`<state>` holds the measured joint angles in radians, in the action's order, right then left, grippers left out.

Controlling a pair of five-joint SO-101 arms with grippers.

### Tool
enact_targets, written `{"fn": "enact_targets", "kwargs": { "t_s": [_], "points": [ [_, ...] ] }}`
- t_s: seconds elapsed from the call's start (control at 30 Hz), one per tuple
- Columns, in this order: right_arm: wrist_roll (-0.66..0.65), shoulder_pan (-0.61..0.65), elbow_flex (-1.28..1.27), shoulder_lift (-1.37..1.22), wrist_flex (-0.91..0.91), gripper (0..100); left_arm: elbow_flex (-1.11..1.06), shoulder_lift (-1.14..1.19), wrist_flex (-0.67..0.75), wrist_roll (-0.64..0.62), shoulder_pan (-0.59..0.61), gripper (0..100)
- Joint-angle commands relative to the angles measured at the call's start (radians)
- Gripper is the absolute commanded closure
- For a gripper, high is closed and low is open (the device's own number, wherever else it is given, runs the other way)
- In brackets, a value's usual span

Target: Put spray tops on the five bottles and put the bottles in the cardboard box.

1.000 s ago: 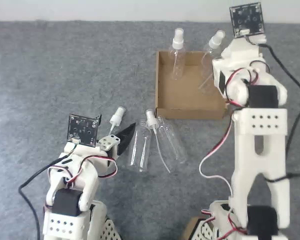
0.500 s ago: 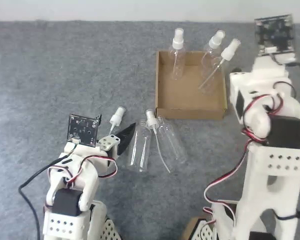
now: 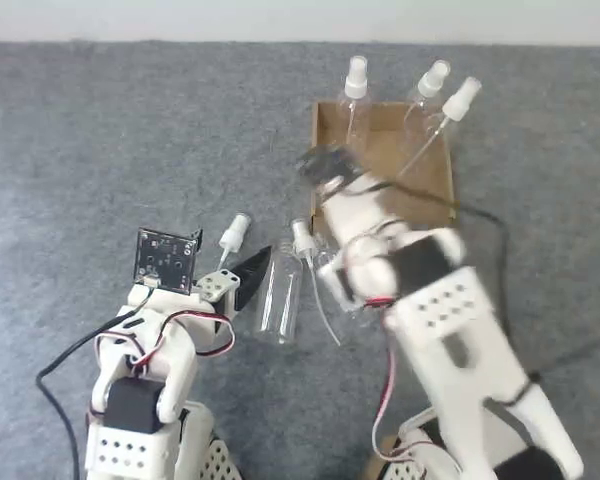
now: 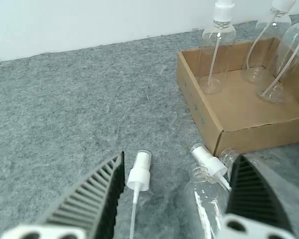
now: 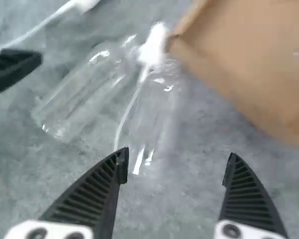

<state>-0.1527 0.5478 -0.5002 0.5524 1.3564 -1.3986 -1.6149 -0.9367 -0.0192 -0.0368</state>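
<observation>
Three capped bottles [image 3: 356,90] [image 3: 430,82] [image 3: 458,102] stand in the cardboard box [image 3: 380,222]. Two clear bottles lie on the carpet in front of it, one [image 3: 280,292] bare-necked and the other [image 3: 348,290] partly under my right arm [image 3: 420,280]. A spray top [image 3: 302,238] lies by their necks and another [image 3: 235,232] sits farther left. My left gripper [image 3: 238,275] [image 4: 179,162] is open, just in front of that loose spray top [image 4: 139,172]. Above the lying bottles [image 5: 84,94] [image 5: 149,114] hovers my right gripper [image 5: 177,155], open and empty.
Grey carpet covers the table. The box's near wall [image 5: 249,55] stands just past the lying bottles. My left gripper's black finger [image 5: 10,67] lies close beside them. Open carpet stretches to the left of the box.
My right arm has left the third bottle standing in the box, pulled back, then swung left and down over the two lying bottles. The left arm has not moved.
</observation>
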Motion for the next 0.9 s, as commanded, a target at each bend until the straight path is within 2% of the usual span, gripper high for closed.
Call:
{"fn": "enact_targets", "kwargs": {
  "t_s": [0.0, 0.13, 0.23, 0.37, 0.67, 0.73, 0.87],
  "points": [
    [0.015, 0.047, -0.129, -0.058, -0.183, 74.2, 0.016, -0.009, 0.029, 0.0, 0.068, 69],
    [0.115, 0.056, -0.167, -0.145, -0.303, 74.2, 0.061, -0.003, 0.025, -0.034, 0.166, 69],
    [0.158, 0.096, -0.167, -0.211, -0.34, 74.2, 0.062, -0.003, 0.026, -0.043, 0.178, 69],
    [0.161, 0.127, -0.167, -0.286, -0.343, 74.2, 0.062, -0.003, 0.028, -0.043, 0.178, 69],
    [0.161, 0.061, -0.172, -0.398, -0.367, 74.7, 0.061, -0.003, 0.028, -0.044, 0.176, 69],
    [0.161, 0.05, -0.172, -0.412, -0.363, 77.8, 0.061, -0.003, 0.028, -0.046, 0.176, 69],
    [0.15, 0.048, -0.172, -0.414, -0.335, 91.3, 0.061, -0.003, 0.028, -0.048, 0.176, 69]
  ]
}}
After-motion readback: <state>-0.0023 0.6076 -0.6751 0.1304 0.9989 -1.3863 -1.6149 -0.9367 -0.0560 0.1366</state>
